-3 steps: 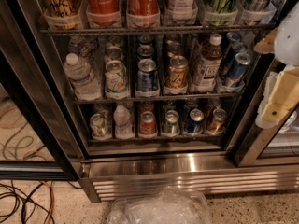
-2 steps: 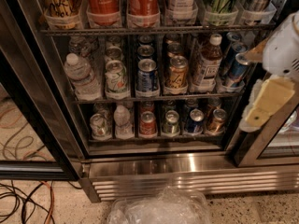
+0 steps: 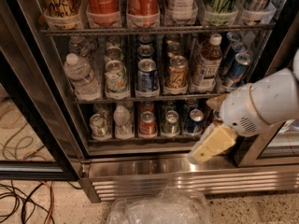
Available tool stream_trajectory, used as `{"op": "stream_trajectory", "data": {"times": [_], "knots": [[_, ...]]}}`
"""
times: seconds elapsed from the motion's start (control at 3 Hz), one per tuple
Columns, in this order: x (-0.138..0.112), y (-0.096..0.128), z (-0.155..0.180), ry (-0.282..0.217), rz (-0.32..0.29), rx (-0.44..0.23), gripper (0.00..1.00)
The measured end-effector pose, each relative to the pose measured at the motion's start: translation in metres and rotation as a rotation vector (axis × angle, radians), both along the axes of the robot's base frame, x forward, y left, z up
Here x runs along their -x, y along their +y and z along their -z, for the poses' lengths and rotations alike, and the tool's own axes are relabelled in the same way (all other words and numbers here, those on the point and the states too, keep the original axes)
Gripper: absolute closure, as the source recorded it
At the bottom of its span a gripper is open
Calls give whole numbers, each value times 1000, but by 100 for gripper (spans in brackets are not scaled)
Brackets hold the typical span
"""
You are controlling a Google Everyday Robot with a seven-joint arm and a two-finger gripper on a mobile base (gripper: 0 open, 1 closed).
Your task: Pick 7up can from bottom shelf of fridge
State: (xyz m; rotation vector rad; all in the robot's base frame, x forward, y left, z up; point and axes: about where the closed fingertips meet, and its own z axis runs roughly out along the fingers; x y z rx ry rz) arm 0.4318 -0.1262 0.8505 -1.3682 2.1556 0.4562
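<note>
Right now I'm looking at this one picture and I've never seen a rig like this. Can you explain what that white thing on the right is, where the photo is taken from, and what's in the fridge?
This is a single camera view facing a drinks fridge. Where the camera is mounted is not known. The white shape on the right is a robot's arm. The cream part at its tip is the pincer, the part that grabs things. It is low on the right, in front of the fridge's steel base and just below the right end of the bottom shelf. I can see nothing carried in it. That shelf holds a row of short cans and a small bottle. The 7up can, pale green and white, stands on the shelf above, towards the left, well away from the pincer. Crumpled clear plastic and cables lie on the floor.
</note>
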Motion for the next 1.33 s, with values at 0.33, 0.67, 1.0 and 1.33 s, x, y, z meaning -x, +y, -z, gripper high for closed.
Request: {"op": "stream_trajectory", "data": {"times": [0.33, 0.67, 1.0, 1.33], "knots": [[-10, 17, -9, -34, 50, -85, 0], [-10, 18, -9, -35, 50, -85, 0], [-12, 38, 4, -45, 64, -139, 0], [11, 79, 47, -43, 92, -259, 0]]}}
